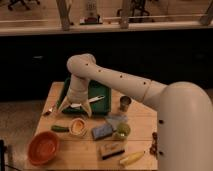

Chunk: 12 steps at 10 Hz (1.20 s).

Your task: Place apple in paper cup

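The claw (78, 109) hangs just above the near edge of a green tray (101, 103), its two fingers spread apart with nothing between them. Directly below and slightly nearer than the claw sits the paper cup (78, 135), and the apple (77, 127) appears to rest inside it, filling its mouth. By that showing the placing looks done; what remains is for the claw to lift clear. Further out on the table (141, 119), an orange bowl (43, 148) lies below-left of the claw, and a metal can (125, 103) to its right.
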Each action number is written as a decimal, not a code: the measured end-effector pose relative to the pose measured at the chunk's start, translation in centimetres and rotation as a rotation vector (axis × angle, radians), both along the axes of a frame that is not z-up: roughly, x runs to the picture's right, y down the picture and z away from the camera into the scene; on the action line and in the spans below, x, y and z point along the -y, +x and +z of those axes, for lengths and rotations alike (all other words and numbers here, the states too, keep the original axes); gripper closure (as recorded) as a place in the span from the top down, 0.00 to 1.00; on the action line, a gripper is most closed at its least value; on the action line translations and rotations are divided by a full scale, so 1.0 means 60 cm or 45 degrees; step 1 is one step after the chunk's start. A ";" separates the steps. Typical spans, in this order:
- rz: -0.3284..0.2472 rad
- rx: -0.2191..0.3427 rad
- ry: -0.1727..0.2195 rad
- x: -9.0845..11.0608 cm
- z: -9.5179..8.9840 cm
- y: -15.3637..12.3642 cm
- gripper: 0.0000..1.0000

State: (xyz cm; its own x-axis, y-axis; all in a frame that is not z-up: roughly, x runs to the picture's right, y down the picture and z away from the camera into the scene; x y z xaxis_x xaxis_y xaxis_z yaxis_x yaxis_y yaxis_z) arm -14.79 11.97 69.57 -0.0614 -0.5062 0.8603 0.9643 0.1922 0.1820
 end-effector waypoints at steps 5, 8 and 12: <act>-0.015 0.005 -0.005 0.004 0.002 0.000 0.80; -0.017 0.004 -0.010 0.007 0.006 0.001 0.80; -0.012 -0.027 -0.003 0.011 0.011 0.013 0.80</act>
State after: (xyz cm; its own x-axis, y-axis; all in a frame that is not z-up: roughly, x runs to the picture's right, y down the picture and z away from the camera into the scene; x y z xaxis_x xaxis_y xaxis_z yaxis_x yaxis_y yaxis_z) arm -14.04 11.34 70.21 -0.0480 -0.5035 0.8626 0.9696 0.1839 0.1613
